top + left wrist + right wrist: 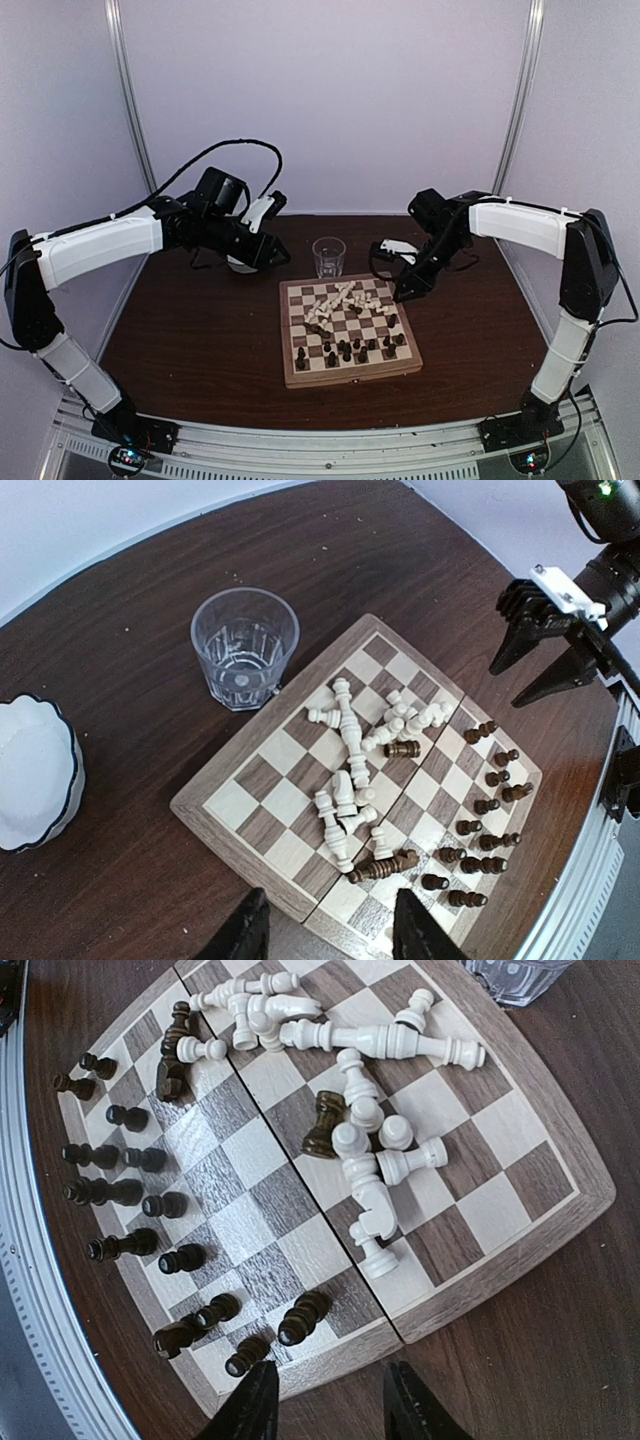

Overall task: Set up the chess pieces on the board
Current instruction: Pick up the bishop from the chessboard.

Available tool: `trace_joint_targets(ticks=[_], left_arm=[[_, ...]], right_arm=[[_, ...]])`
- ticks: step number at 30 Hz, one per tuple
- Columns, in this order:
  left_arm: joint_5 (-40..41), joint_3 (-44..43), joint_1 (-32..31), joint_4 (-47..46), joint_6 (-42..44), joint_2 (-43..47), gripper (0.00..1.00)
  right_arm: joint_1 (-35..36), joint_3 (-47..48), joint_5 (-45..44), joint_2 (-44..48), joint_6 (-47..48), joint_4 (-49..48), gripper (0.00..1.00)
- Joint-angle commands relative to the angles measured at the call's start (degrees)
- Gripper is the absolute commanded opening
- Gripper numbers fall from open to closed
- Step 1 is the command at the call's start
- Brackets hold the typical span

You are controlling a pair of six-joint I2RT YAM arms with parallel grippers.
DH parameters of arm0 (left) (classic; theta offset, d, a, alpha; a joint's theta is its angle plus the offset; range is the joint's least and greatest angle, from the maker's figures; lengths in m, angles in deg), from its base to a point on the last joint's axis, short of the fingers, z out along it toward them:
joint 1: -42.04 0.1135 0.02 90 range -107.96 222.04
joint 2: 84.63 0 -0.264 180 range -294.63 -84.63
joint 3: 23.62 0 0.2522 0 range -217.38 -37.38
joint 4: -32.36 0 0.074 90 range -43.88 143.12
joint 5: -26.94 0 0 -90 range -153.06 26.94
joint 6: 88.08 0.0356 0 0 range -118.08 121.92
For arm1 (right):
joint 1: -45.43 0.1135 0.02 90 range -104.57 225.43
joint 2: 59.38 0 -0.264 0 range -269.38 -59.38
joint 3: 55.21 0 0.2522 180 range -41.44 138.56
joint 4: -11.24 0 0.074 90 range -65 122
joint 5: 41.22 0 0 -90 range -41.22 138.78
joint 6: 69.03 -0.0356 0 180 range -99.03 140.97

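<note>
Right claw [325, 1410] is the one placed for this. Top view has it hanging at the right edge of the board [250, 1230]. Left claw [330, 935] sits off the board's upper-left corner, past the glass [243, 645], over the bench [100, 900]

Right wrist view:
- white pieces [365, 1150] lie toppled in a heap, centre to upper right of frame, straight up-frame from the fingers
- dark pieces [105, 1192] mostly stand upright in two ragged rows down the left of frame, on the board's edge ranks
- one stray dark piece [322, 1125] sits in among the whites, and a couple more darks lie flat at upper left

What the next pick turns on: the dark piece standing just ahead of the fingers. The long white piece [385, 1040] lies flat near the top, long axis left-right across frame, roughly parallel to the line between the two fingers. My read is the wrist would need about a quarter turn to close across the stem, not along it. The small white one at the bottom of the heap is the nearest white and looks to run more up-down, so it could suit the fingers as they stand

Right claw: partly open, gap clear, holding and touching nothing. Left claw: about half open, also empty, well away from any piece
</note>
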Motion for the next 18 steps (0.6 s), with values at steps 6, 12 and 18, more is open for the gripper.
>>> trace_joint_targets(ticks=[6, 12, 18], left_arm=[[-0.38, -1.84, 0.60, -0.56, 1.01, -0.31, 0.43], [-0.40, -1.79, 0.60, -0.59, 1.10, -0.13, 0.43], [-0.52, -1.91, 0.60, -0.56, 1.09, -0.13, 0.43]], right_arm=[[3.54, 0.64, 0.41, -4.92, 2.02, 2.21, 0.40], [3.83, 0.47, -1.68, -5.74, 1.23, 1.62, 0.39], [3.92, -0.32, -4.05, -5.69, 1.15, 1.20, 0.37]])
